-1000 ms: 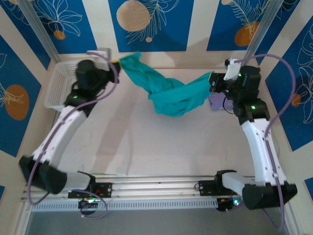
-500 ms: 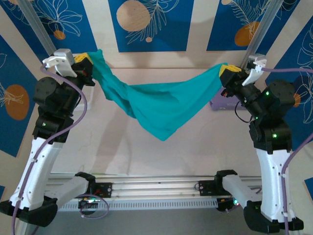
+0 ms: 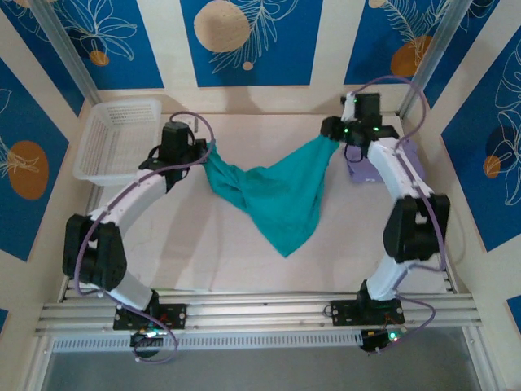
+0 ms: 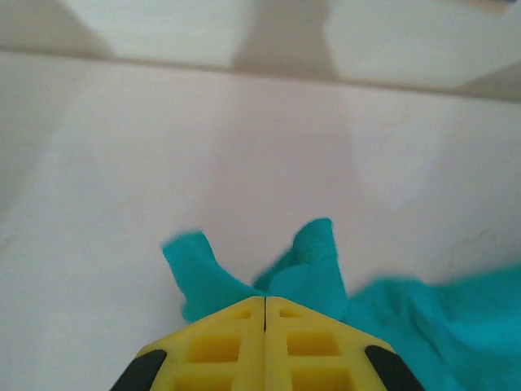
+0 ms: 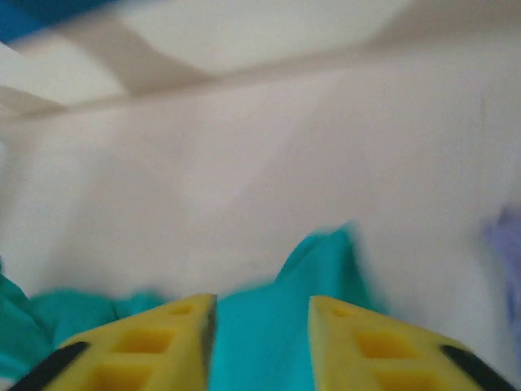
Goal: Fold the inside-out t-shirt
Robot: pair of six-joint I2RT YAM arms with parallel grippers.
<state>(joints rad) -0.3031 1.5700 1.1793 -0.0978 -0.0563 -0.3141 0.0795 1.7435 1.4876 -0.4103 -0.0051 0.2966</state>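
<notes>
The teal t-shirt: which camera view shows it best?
The top external view. There the whole t-shirt shows as one sagging triangle, its tip toward the near edge. The left wrist view gives a bunched corner of it, and the right wrist view gives a blurred patch.

Teal t-shirt (image 3: 277, 191) drapes in a crumpled V (corners raised).

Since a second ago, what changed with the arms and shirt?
Both arms swung out, stretched the t-shirt wide, then drew together and lowered it so its middle sags. On the right gripper the jaws have parted, cloth between them. The left gripper stays shut on its corner; basket and lavender shirt unmoved.
</notes>
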